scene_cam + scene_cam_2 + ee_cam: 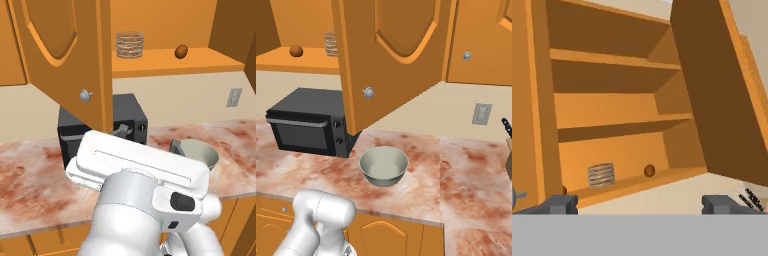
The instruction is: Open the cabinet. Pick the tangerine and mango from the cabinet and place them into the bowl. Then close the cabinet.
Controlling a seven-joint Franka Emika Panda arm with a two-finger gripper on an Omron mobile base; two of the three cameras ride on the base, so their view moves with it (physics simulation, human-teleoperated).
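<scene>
Standing open, the cabinet point(617, 105) shows three shelves, both its doors swung wide, each door with one small round silver knob point(86, 95). On the bottom shelf sits one small oval fruit point(181, 51), reddish-brown in this light, so I cannot tell whether it is the mango or the tangerine; being oval, it shows a tilted long axis. At the left edge of the hand view, low beside the left door, a sliver of a second fruit point(563, 190) peeks out. One ribbed brownish cylinder point(130, 44) stands upright on the same shelf, well left of the oval fruit in the left base view.

Below the cabinet, one pale grey-green bowl point(384, 165) rests mouth-up on the marbled counter point(466, 170), just right of one black microwave point(306, 122). The bowl looks empty in the right base view.

The gripper point(639, 204) points up at the open cabinet with its jaws spread wide, one dark fingertip point(562, 204) at each side of the hand view, holding and touching nothing.
</scene>
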